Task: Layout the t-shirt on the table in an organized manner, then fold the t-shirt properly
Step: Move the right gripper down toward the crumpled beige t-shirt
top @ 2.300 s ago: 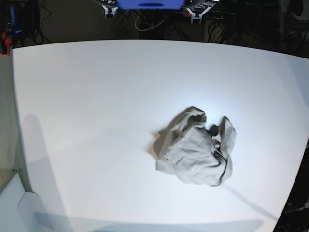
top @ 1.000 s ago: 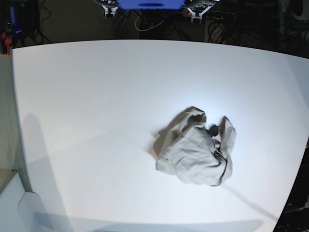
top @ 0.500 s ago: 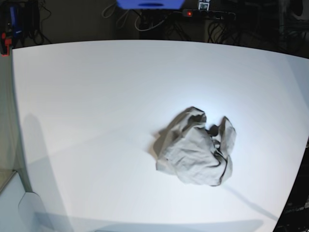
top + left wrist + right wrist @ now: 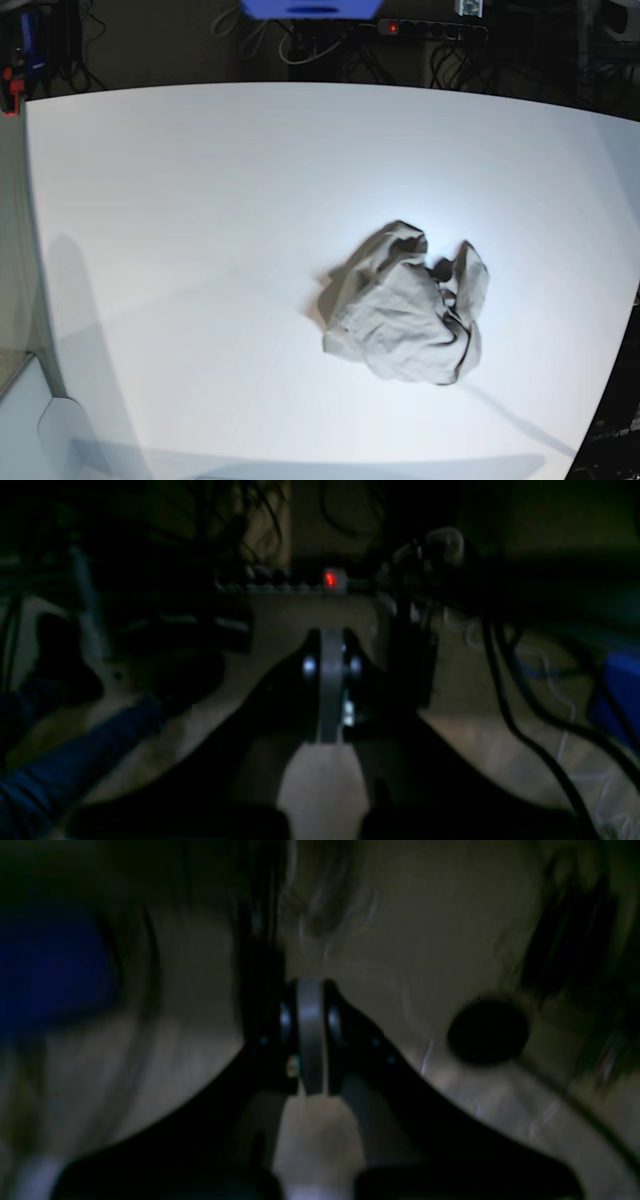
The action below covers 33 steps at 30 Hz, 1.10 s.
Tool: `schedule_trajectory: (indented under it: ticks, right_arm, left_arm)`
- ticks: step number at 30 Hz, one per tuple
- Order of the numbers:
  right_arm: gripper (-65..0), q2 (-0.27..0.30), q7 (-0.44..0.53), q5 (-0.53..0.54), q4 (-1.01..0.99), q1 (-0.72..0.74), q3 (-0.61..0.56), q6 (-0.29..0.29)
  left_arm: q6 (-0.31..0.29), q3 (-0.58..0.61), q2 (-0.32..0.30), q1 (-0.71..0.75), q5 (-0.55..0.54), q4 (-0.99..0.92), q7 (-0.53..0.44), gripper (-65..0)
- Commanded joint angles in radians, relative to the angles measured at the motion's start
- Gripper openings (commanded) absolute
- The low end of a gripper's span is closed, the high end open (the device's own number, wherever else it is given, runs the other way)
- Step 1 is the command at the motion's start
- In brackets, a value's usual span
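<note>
**Both grippers clenched, shirt untouched**

Left gripper [image 4: 331,700] and right gripper [image 4: 311,1040] are pinched empty, off the large matte white table [image 4: 180,200]. The crumpled grey-beige cotton t-shirt [image 4: 410,310] lies right of centre; best to open wide, then pinch outer edges apart.

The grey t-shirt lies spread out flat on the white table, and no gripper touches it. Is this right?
Not quite: in the base view the t-shirt is a crumpled heap, not spread flat. It does lie on the white table, and no gripper touches it.
</note>
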Motion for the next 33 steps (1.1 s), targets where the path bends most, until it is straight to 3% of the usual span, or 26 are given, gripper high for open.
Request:
schedule_trajectory:
  ticks: [1, 6, 17, 20, 31, 33]
  right_arm:
    - [-65.0, 0.014, 0.009, 0.001, 0.046, -0.045, 0.002, -0.010]
    - [-65.0, 0.041, -0.003, 0.001, 0.237, -0.111, 0.002, -0.010]
    - [-65.0, 0.060, -0.247, 0.001, 0.583, -0.120, 0.025, -0.009]
    - [-65.0, 0.099, -0.287, 0.001, 0.669, -0.123, 0.023, -0.009]
    - [-65.0, 0.102, -0.285, 0.001, 0.743, -0.032, 0.014, -0.007]
    - [-65.0, 0.102, -0.285, 0.001, 0.743, 0.011, -0.021, 0.020]
  left_arm:
    - [0.005, 0.002, -0.011, 0.030, -0.016, 0.043, -0.014, -65.0]
    - [0.005, -0.011, -0.023, 0.082, -0.048, 0.178, -0.014, -65.0]
    - [0.005, -0.112, -0.014, 0.186, -0.051, 0.459, -0.014, -65.0]
    - [0.005, -0.126, -0.014, 0.222, -0.051, 0.541, -0.014, -65.0]
    - [0.005, -0.126, -0.021, 0.257, -0.051, 0.703, -0.014, -65.0]
    - [0.005, -0.127, -0.021, 0.254, -0.051, 0.707, -0.014, -65.0]
